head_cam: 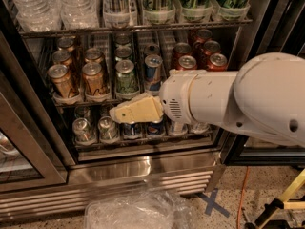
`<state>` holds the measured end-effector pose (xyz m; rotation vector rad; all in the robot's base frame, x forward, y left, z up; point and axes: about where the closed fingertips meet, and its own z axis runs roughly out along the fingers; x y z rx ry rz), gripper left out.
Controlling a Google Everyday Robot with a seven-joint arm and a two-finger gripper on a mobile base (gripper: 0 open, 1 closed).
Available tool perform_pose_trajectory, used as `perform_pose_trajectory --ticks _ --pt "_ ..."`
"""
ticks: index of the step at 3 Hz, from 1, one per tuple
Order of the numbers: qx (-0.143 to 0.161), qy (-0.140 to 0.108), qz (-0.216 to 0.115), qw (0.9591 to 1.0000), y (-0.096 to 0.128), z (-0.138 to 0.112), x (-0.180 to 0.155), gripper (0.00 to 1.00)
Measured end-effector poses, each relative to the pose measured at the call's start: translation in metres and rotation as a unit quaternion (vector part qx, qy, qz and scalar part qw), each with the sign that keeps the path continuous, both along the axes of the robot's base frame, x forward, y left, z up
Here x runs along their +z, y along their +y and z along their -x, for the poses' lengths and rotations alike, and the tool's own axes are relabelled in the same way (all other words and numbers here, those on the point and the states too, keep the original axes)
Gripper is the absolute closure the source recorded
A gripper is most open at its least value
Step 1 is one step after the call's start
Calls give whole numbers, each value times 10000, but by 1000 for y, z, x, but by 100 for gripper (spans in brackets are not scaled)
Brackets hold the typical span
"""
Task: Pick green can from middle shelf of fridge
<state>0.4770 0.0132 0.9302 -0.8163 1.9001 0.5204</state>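
Note:
The green can [125,78] stands at the front of its lane on the middle shelf [86,99] of the fridge [143,168], between gold cans [93,78] on its left and a blue-and-silver can [153,71] on its right. Another green can stands behind it. My gripper [118,114], with pale yellow fingers, points left just below the green can, in front of the shelf's front edge and the lower rack. It holds nothing that I can see. My white arm [238,97] covers the right side of the middle shelf.
Red cans [202,56] stand at the right of the middle shelf. Small silver-topped cans [83,130] fill the rack below. Tall cans and water bottles [47,6] stand above. A glass door [19,151] hangs open at right. Crumpled clear plastic [133,209] lies on the floor.

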Motion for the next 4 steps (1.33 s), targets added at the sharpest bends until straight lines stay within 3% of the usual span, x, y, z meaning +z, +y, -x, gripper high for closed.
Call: perform_pose_trajectory --ticks 1,2,4 --pt "29 -24 -66 10000 7 1 -1 0" --pt "66 -96 -112 9999 32 3 -17 0" --pt "-117 -522 -145 9985 81 -8 -46 0"
